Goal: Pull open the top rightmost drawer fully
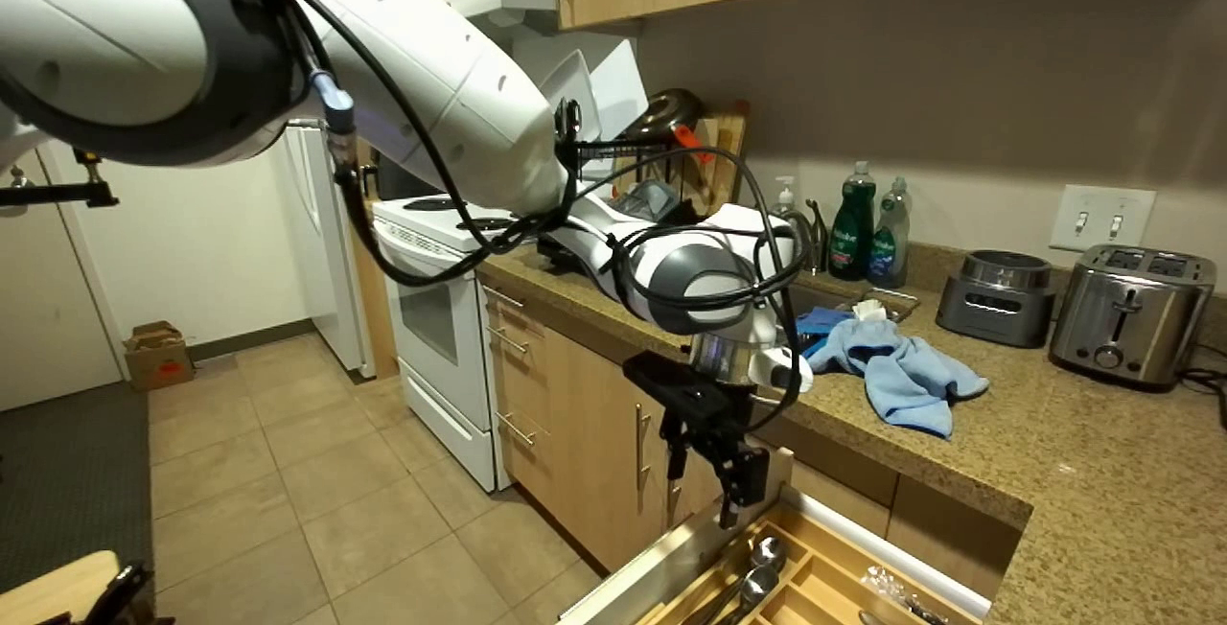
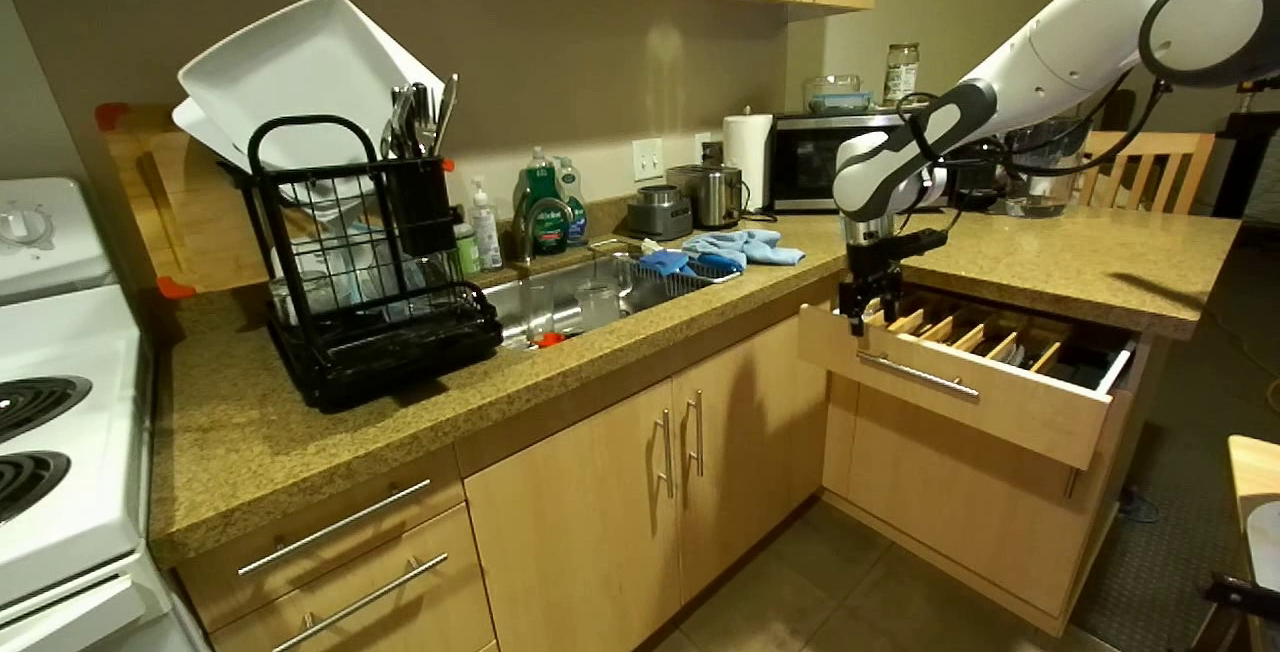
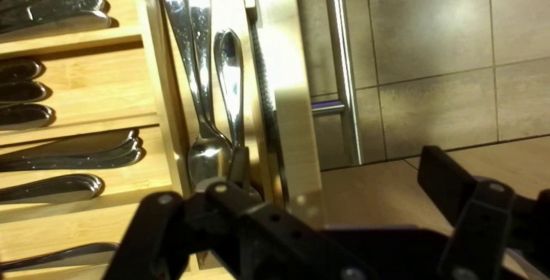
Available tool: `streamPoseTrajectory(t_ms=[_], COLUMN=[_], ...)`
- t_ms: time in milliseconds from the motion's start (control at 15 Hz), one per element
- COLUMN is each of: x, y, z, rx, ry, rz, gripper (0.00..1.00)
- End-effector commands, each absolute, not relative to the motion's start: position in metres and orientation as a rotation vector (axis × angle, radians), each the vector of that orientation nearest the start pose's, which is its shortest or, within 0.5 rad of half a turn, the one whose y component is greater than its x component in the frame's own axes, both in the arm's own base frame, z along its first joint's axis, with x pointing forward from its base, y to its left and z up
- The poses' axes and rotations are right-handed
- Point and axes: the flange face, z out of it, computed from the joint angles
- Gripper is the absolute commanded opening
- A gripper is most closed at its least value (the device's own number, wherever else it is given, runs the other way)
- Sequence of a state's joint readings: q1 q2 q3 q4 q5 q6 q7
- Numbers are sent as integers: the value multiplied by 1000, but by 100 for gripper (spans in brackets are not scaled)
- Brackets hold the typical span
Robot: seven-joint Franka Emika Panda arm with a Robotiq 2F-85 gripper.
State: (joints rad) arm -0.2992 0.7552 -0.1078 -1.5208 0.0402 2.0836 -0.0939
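Note:
The top rightmost drawer (image 2: 985,397) is light tan wood and stands pulled out from under the counter. Its divider tray with cutlery shows in an exterior view (image 1: 815,587) and in the wrist view (image 3: 150,78). Its bar handle (image 2: 918,375) is on the front; the handle also shows in the wrist view (image 3: 341,56). My gripper (image 3: 341,172) is open and straddles the drawer front's top edge near one end. One finger is inside above the spoons, the other outside the front. The gripper also shows in both exterior views (image 1: 703,496) (image 2: 872,320). I cannot tell whether a finger touches the wood.
The granite counter edge (image 2: 1060,304) lies above and behind the drawer. Cabinet doors with vertical bar handles (image 2: 667,452) stand beside the drawer. A blue cloth (image 1: 901,371), a toaster (image 1: 1131,313) and a dish rack (image 2: 370,262) stand on the counter.

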Motion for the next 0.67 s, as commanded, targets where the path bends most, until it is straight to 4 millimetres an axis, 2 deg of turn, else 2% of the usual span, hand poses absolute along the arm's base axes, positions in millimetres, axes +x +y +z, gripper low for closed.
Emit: streamPoseTrajectory(t_ms=[0,600], x=[636,637], y=[-264,-249], z=[194,174], rx=[-3051,-3038], ry=[429,337], rz=[253,250], gripper=[100,100])
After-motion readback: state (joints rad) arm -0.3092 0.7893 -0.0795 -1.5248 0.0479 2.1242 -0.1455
